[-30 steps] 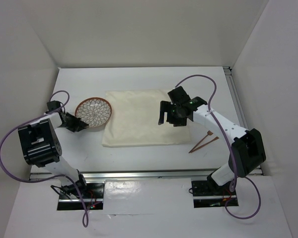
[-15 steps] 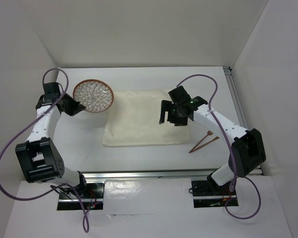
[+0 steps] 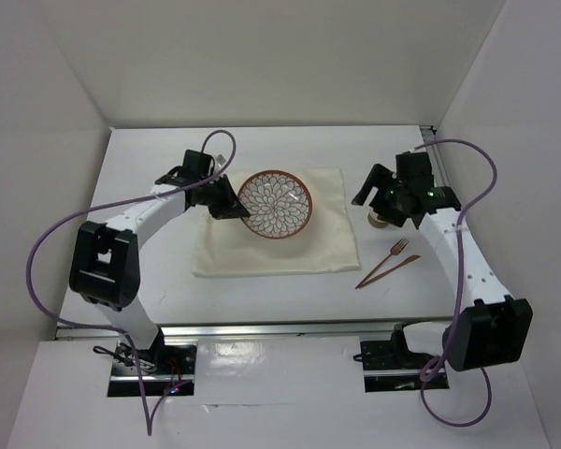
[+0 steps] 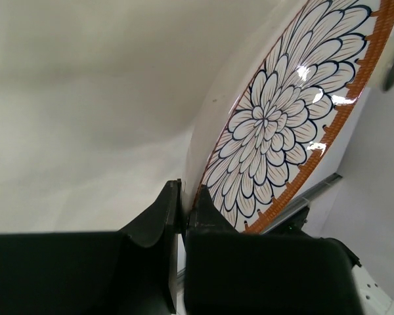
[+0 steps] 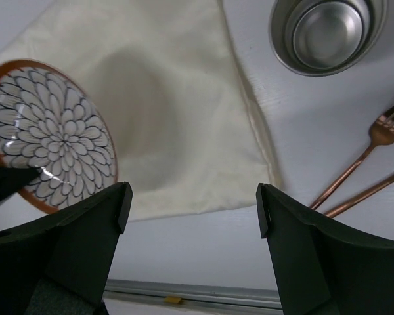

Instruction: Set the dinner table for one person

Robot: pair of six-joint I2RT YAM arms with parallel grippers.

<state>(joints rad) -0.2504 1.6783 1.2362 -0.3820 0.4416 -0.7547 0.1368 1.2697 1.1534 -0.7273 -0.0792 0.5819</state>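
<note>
Dinner table (image 3: 262, 295): lying under both pairs of fingers, bearing a cream cloth (image 3: 262, 248).
Left gripper (image 4: 184, 203): clamping the flowered plate (image 3: 276, 203) by its rim, jaws closed tight on it, holding it tilted above the cloth.
Right gripper (image 5: 192, 197): gaping wide, gripping nothing; steel cup (image 5: 328, 33) and fork (image 5: 368, 157) lying ahead of its right finger.
Advising: levelling the plate, lowering it onto the cloth's middle, loosening only once resting flat, avoiding rucking the fabric.

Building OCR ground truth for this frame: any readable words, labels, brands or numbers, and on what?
None readable in any view.
The plate carries only a flower pattern, no lettering.
The cloth, metal cup and fork show no print.
</note>
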